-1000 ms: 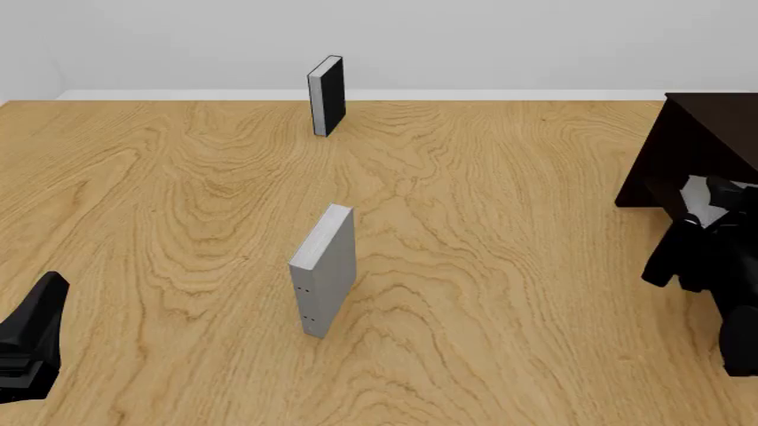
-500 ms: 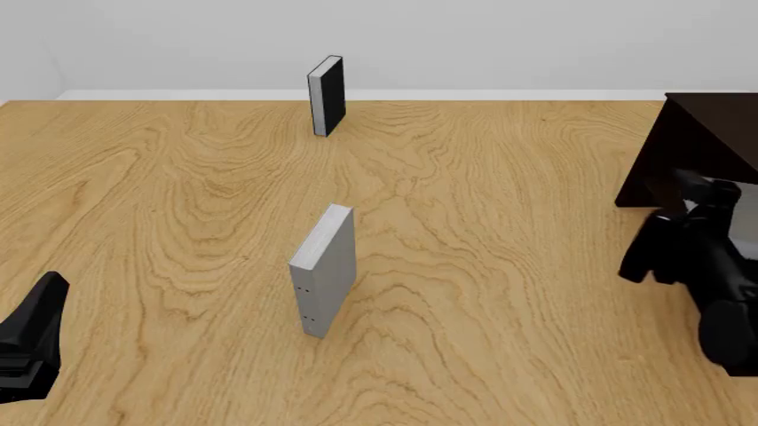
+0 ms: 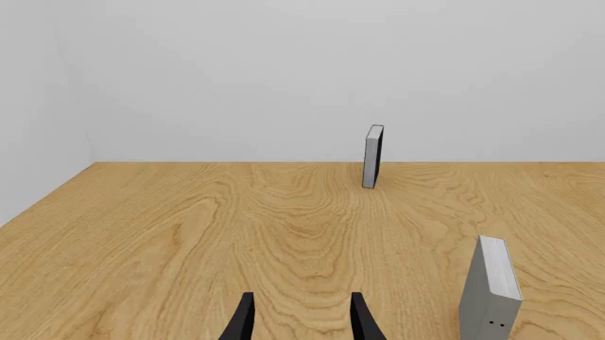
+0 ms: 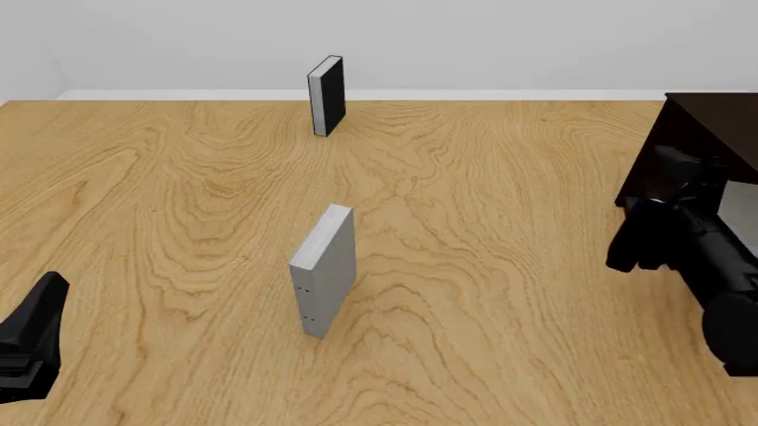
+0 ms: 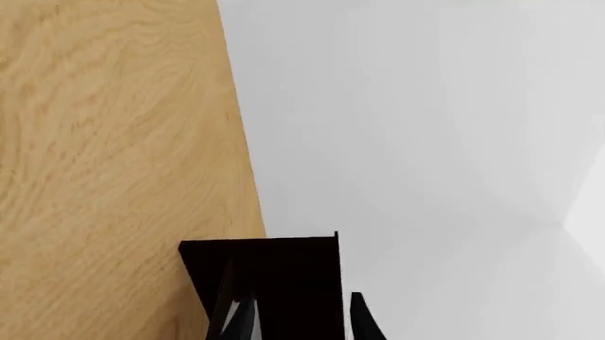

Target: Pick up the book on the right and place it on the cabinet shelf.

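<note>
Right hand [image 4: 663, 191] now nearer cabinet [image 4: 698, 133].

no readable text, labels or numbers anywhere

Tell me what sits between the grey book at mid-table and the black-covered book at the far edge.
Nothing: only bare wooden table separates the grey book from the black-covered book. The front view shows it; the left wrist view agrees.

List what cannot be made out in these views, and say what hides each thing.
- Shelf: the front view's right edge crops the blocky dark brown cabinet; the right wrist view shows only a dark slab. No ledge is visible.
- Slim pale grey-white book: at most a pale patch at the front view's right edge, behind the right arm.
- Left gripper: cropped at the front view's corner.
- Right gripper: one finger merges into the cabinet.
</note>
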